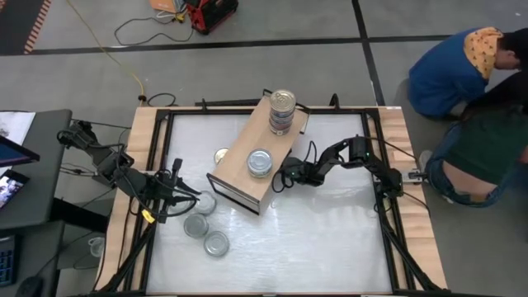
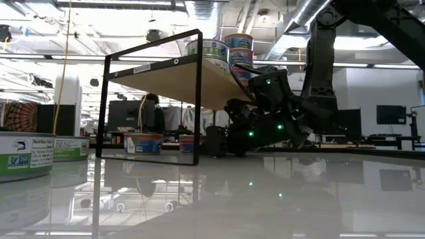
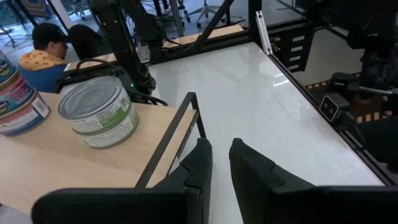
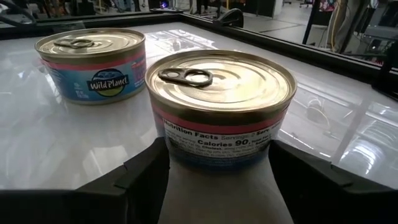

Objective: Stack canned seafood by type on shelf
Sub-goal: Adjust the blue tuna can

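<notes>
The shelf (image 1: 247, 157) is a tan plywood box with a dark frame, standing aslant mid-table. On its top stand a stack of tins (image 1: 281, 111) and one silver-lidded tin (image 1: 259, 162), also seen in the left wrist view (image 3: 99, 112). Three silver tins (image 1: 205, 223) lie on the table left of the shelf, and a gold one (image 1: 221, 155) sits beside it. My right gripper (image 1: 279, 178) reaches under the shelf's right side, shut on a gold-lidded tin (image 4: 221, 93). A second gold tin (image 4: 90, 62) stands beyond it. My left gripper (image 3: 221, 149) hovers by the shelf's near corner, its fingers almost together and holding nothing. My right gripper holds the gold-lidded tin by its side wall (image 4: 214, 146), low on the near half, pinched between the two fingers (image 4: 146, 177). It comes in level from the table's right. The tin stands upright, lid and pull tab up, with its base on the table.
White tabletop with wooden rails (image 1: 144, 165) on the left and right. Open table lies near and right of the shelf (image 1: 330, 239). Two people (image 1: 470, 91) crouch beyond the table's right rail. Two tins (image 2: 40, 154) stand close to the low camera at its left.
</notes>
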